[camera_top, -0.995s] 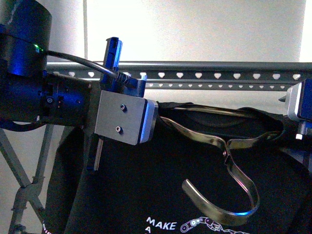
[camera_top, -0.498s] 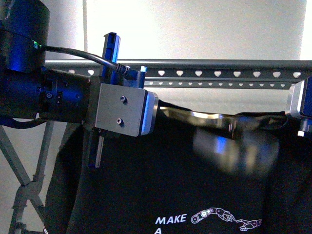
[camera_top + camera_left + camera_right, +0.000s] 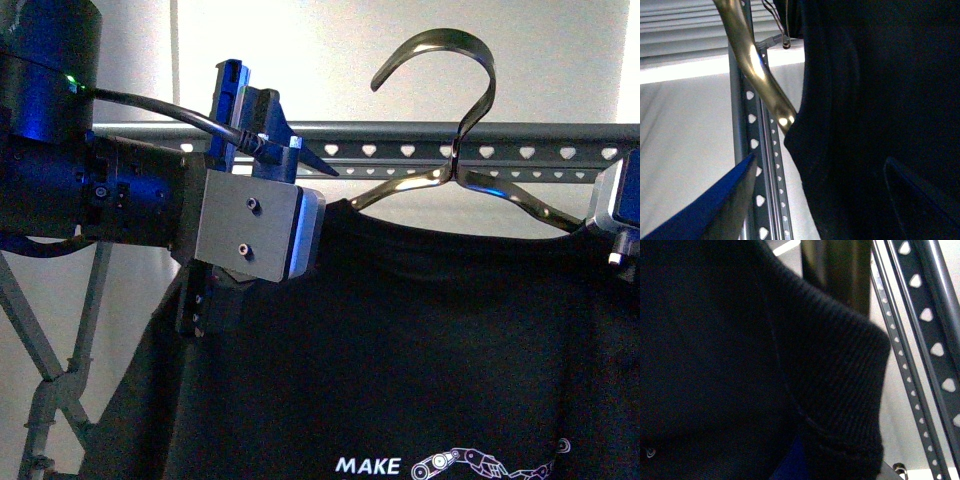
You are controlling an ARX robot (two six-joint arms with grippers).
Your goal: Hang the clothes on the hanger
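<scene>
The black T-shirt (image 3: 430,330) hangs spread out, its white "MAKE" print (image 3: 368,465) at the bottom edge. A shiny metal hook piece (image 3: 455,70) with two arms sits in its neck and stands up above the rack's dark grey rail (image 3: 500,152) with heart-shaped holes. My left gripper (image 3: 262,230) is open at the shirt's left shoulder. In the left wrist view the gripper (image 3: 825,200) has the shirt (image 3: 880,100) between its blue fingers (image 3: 715,210), beside the rail (image 3: 754,145). My right gripper (image 3: 620,215) is shut on the shirt's right shoulder; in its wrist view dark cloth (image 3: 740,350) fills the frame.
The rack's crossed legs (image 3: 50,400) stand at the lower left. A black cable (image 3: 160,108) loops over my left arm. The rail also shows in the right wrist view (image 3: 930,330). A pale wall lies behind.
The shiny hook piece has swung up from hanging down in front of the shirt to standing above the rail. The shirt still hangs spread flat. Both arms stayed near their places.
</scene>
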